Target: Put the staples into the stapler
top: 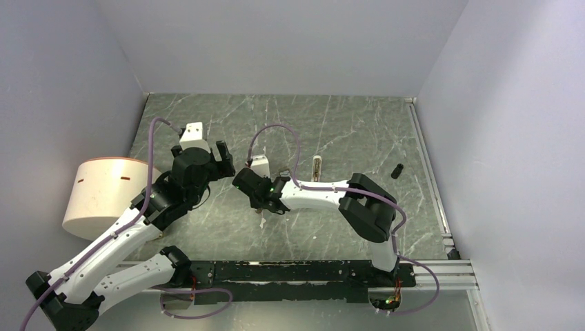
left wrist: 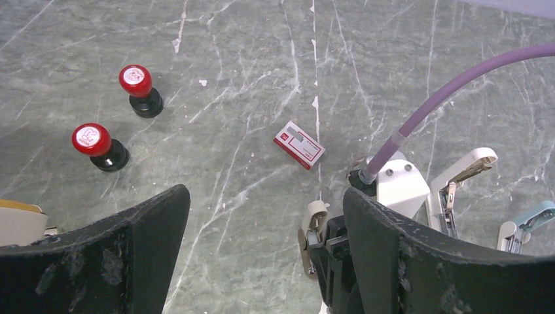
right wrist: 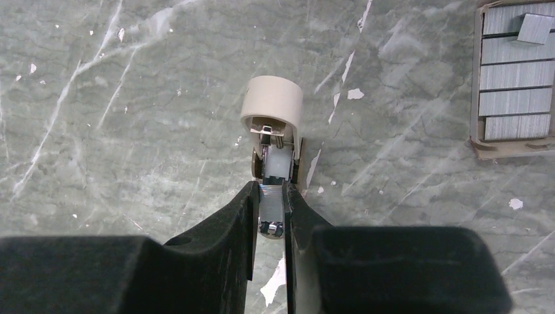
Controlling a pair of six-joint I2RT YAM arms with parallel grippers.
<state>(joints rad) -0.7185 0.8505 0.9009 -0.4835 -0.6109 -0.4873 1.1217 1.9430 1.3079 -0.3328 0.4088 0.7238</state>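
Observation:
The beige stapler (right wrist: 271, 104) lies open on the marble, its grey metal channel (right wrist: 275, 163) pointing toward my right gripper (right wrist: 271, 199). That gripper is shut on a ribbed silver strip of staples (right wrist: 271, 209), held in line with the channel's near end. More staples (right wrist: 514, 78) lie as several strips in a brown tray at the upper right. In the left wrist view the stapler (left wrist: 314, 226) sits beside the right gripper's black fingers. My left gripper (left wrist: 265, 199) is open and empty, hovering above the marble just left of the stapler. In the top view both grippers, left (top: 222, 160) and right (top: 261, 203), are left of the table's middle.
Two red-topped stamps (left wrist: 135, 80) (left wrist: 91, 139) stand at the left. A little red-and-white box (left wrist: 298, 144) lies beyond the stapler. A long white stapler (left wrist: 458, 176) and a light-blue stapler (left wrist: 531, 221) lie open at the right. A white cylinder (top: 103, 196) stands at the table's left edge.

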